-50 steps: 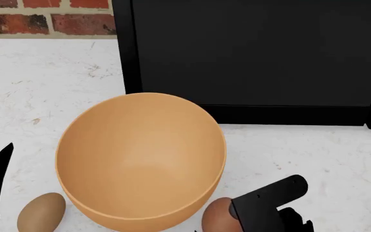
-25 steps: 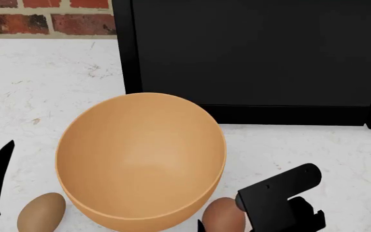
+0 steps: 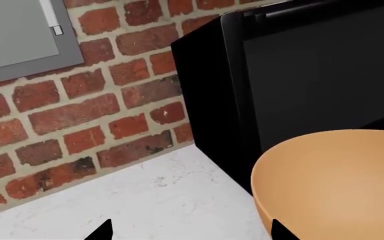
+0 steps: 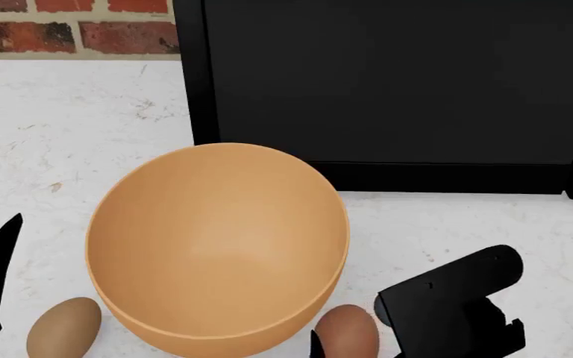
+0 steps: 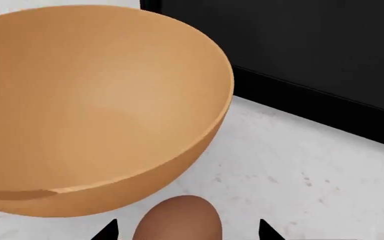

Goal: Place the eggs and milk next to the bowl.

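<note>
Bowl (image 4: 217, 246) on white counter (image 4: 57, 127), in front of black appliance (image 4: 396, 82). Tan egg (image 4: 63, 327) just beside bowl's left-near side; red egg (image 4: 346, 332) just beside its right-near side. Right gripper (image 5: 186, 232) spread wide, fingertips either side of red egg, not gripping it. Left gripper (image 3: 188, 234) spread wide, holding nothing. Milk not visible.

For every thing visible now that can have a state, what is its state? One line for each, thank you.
bowl: upright, empty.
redder brown egg: on the counter beside the bowl, between the right gripper's open fingertips, not gripped.
lighter tan egg: on the counter at the bowl's other side, free.
left gripper: open, holding nothing.
milk: not in view.
</note>
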